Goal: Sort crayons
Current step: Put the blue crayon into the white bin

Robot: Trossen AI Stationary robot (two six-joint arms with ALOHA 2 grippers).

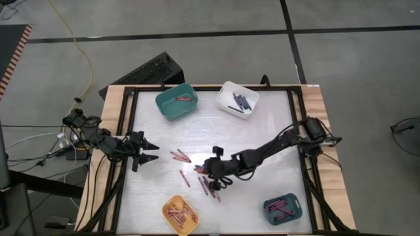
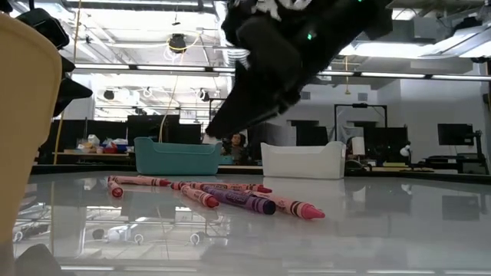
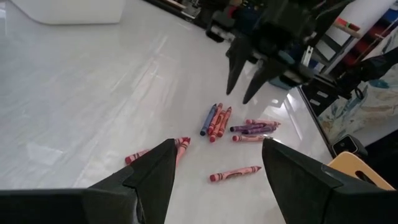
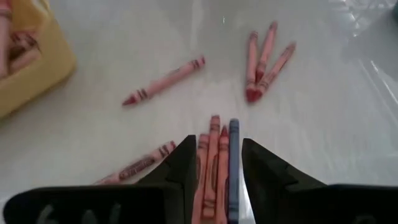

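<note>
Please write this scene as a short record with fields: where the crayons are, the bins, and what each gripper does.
loose crayons: scattered mid-table
bins: teal bin, white bin, yellow bin, dark teal bin, each holding crayons
right gripper: open, fingers astride a row of crayons, none gripped
left gripper: open, waiting at table's left side

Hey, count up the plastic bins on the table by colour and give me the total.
Teal: 2, the lighter teal bin and the darker teal bin
White: 1, the white bin
Yellow: 1, the yellow bin
Total: 4 bins
</note>
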